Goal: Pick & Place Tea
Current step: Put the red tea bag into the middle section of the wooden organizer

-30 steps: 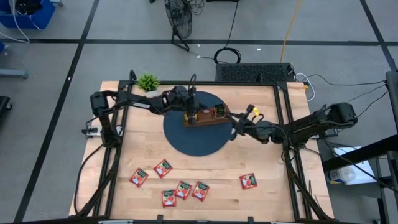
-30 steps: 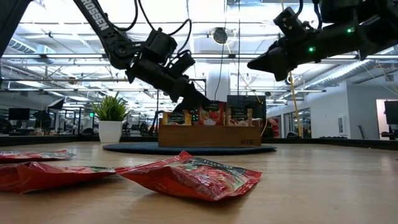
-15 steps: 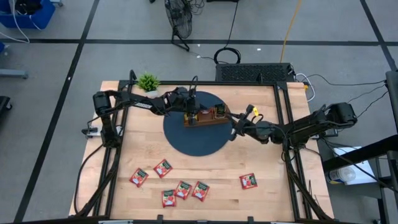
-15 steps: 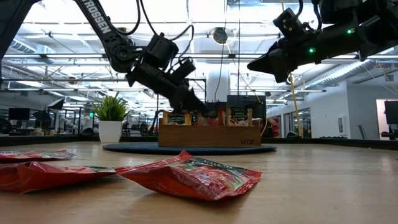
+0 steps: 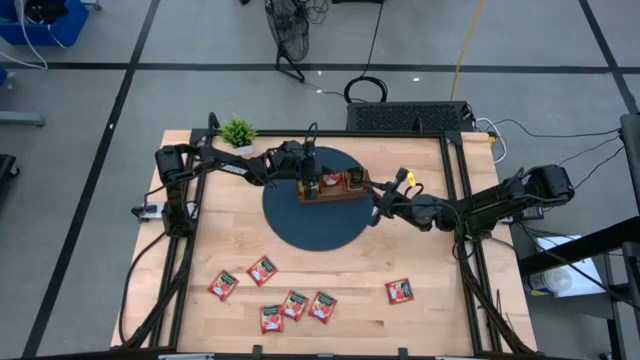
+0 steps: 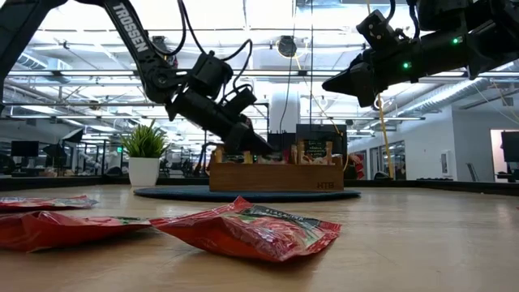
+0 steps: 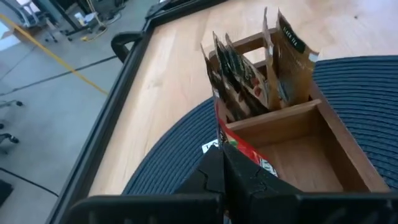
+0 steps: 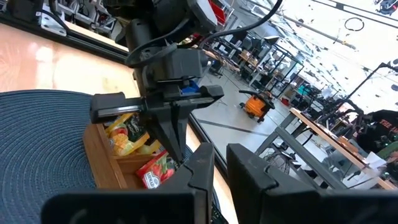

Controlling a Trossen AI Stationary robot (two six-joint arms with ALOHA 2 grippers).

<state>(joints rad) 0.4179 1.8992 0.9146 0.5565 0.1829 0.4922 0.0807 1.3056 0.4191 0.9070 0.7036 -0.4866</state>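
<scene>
The brown wooden tray (image 5: pixel 338 190) stands on a round dark blue mat (image 5: pixel 315 222) at the table's middle. Several sachets stand upright in its compartments (image 7: pixel 249 87). My left gripper (image 7: pixel 222 167) is over the tray's middle, shut on a red tea sachet (image 7: pixel 239 146). The sachet reaches down into the compartment there. My right gripper (image 8: pixel 221 167) hovers just right of the tray, above the mat's edge, with a narrow gap between its fingers. Several more red sachets (image 5: pixel 294 304) lie flat near the table's near edge, with one sachet (image 5: pixel 400 291) farther right. My left gripper pinches the red sachet's upper edge (image 7: pixel 231 148) between its two fingers, which slant down from the table's left. The sachet stands on edge below the fingers, inside the tray's middle compartment. Whether its lower edge touches the tray floor I cannot tell.
A small potted plant (image 5: pixel 238 132) stands at the table's far left. A black frame rail (image 5: pixel 455 190) runs along each side of the table. Bare wood lies between the mat and the loose sachets (image 6: pixel 251 229).
My left gripper has moved down toward the tray and stayed shut on the red sachet. The sachet stood above the tray's rim a second ago and now sits low in the compartment.
</scene>
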